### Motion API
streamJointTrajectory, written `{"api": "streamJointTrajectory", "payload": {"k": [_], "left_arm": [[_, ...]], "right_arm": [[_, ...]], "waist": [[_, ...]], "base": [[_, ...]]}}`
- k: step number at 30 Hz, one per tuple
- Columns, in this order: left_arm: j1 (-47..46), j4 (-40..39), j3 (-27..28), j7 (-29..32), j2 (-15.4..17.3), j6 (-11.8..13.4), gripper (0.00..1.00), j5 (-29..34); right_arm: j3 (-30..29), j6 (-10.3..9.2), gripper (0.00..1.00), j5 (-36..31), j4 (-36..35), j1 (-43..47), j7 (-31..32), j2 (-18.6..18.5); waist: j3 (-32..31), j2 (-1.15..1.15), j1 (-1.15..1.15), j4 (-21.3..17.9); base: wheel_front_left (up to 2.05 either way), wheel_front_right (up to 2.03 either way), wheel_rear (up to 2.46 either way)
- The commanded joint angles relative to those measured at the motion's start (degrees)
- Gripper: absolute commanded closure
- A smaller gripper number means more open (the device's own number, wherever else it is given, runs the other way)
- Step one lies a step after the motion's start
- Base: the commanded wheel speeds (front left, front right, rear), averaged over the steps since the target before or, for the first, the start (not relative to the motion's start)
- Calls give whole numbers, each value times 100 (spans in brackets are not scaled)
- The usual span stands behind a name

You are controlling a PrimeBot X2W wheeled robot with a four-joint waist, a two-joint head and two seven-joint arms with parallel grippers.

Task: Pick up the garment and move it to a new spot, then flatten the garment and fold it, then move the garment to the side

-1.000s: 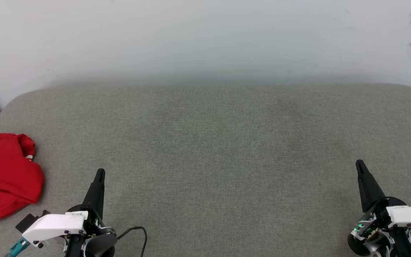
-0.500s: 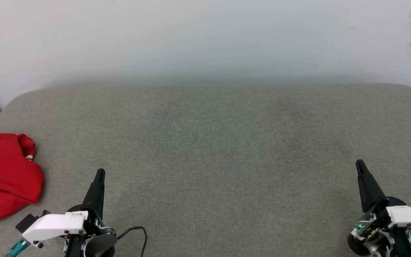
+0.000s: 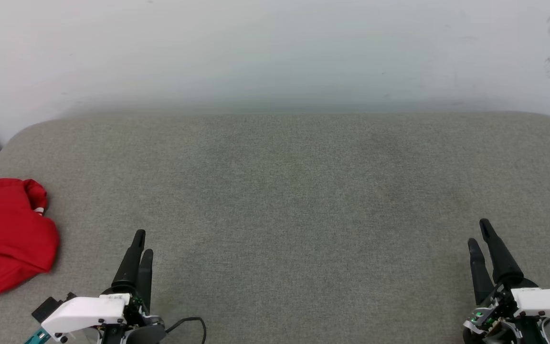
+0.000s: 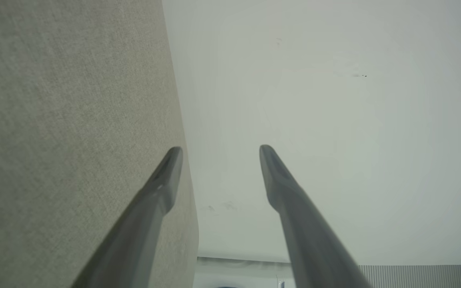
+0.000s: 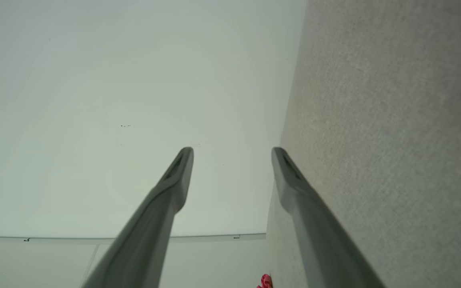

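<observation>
Right, both pairs of fingers are spread and hold nothing: left gripper (image 3: 142, 243) at your near left, right gripper (image 3: 478, 232) at your near right. The garment (image 3: 10, 234) lies crumpled at the left edge of the pad (image 3: 284, 191), near your left gripper. Swing left, drop onto a raised fold, pinch deep, then lift it clear.

The cushioned surface (image 3: 284, 191) across the middle of the frame is covered in grey-green woven cloth, matt, with a fine grainy weave. The wall (image 3: 275, 48) along the top is smooth, matt and pale, with dark scuffs at the upper right. At the left edge the garment (image 3: 10, 234) is soft red cloth, smooth and creased. The left gripper (image 3: 143, 242) and right gripper (image 3: 478, 231) have dark, smooth, matt jaws, seemingly plastic. The white casing (image 3: 84, 308) at the lower left looks like smooth, faintly glossy plastic.
</observation>
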Motion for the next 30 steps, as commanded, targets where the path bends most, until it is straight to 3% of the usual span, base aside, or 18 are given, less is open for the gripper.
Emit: {"api": "streamJointTrajectory", "payload": {"k": [1, 12, 23, 30], "left_arm": [[-140, -155, -80, -71, 21, -2, 0, 86], [-151, -438, -197, -368, 14, -2, 0, 592], [-163, -731, -314, -624, 15, -2, 0, 1997], [-154, -786, -417, -751, 16, -2, 0, 2804]], "right_arm": [[45, 1, 0, -53, -167, -97, -80, -3], [206, 1, 0, -620, -394, -83, -375, -48], [220, 1, 0, -2591, -745, -84, -633, -46], [288, 1, 0, -3476, -858, -47, -755, -21]], "waist": [[1, 0, 0, 0], [7, 0, 0, -2], [7, 0, 0, 2], [-1, 0, 0, -2]], "base": [[0, 0, 0], [0, 0, 0], [0, 0, 0], [0, 0, 0]]}}
